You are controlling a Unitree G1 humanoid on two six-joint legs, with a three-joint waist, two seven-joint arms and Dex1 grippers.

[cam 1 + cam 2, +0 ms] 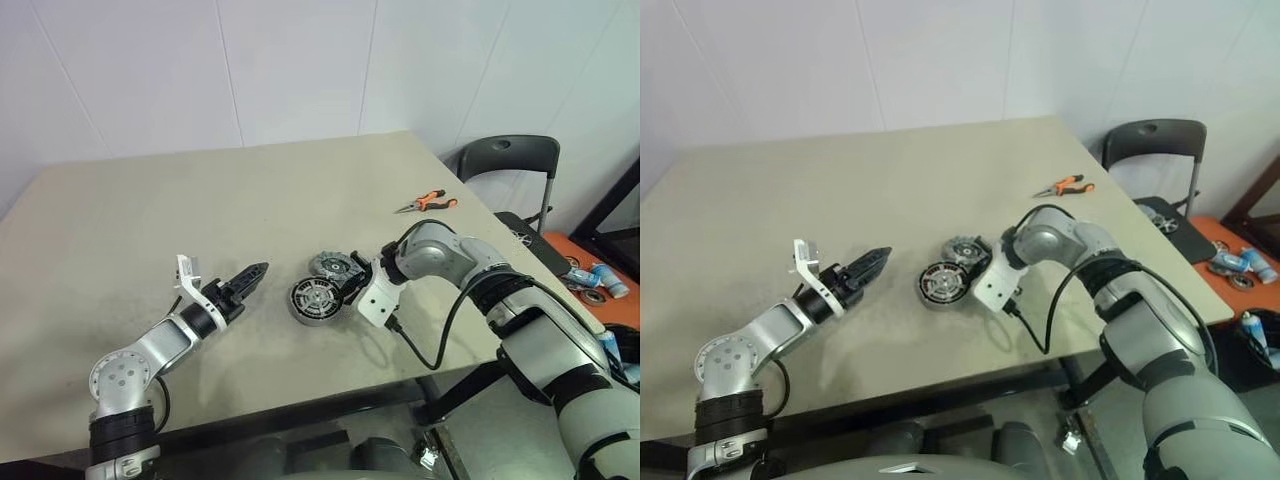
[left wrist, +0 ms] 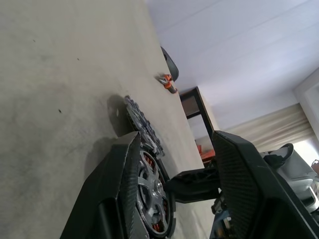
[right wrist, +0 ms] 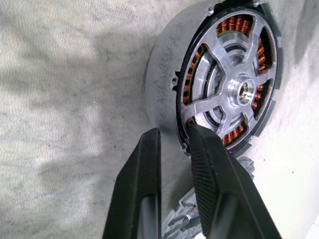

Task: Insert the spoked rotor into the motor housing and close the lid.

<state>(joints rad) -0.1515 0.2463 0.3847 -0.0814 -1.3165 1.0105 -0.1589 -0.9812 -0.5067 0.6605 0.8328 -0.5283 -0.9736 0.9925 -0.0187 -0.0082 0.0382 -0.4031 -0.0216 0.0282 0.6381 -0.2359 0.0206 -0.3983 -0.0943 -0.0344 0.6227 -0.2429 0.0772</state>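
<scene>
The motor housing [image 1: 314,299] sits on the table near its front edge. The spoked rotor [image 3: 238,92] lies inside it, with copper windings showing between its silver spokes. The lid [image 1: 330,264], a ribbed grey cap, lies on the table just behind the housing, touching or nearly touching it. My right gripper [image 1: 347,290] points down and left, its tip at the housing's right rim, over the rotor's edge [image 3: 172,132]. My left gripper [image 1: 258,270] hovers level a short way left of the housing. It is open with nothing between its fingers [image 2: 174,137], and it points towards the housing.
Orange-handled pliers [image 1: 428,203] lie near the table's right edge. A black chair [image 1: 505,160] stands beyond that edge. A black cable [image 1: 430,350] hangs from my right wrist near the table's front edge. Open tabletop stretches behind and to the left.
</scene>
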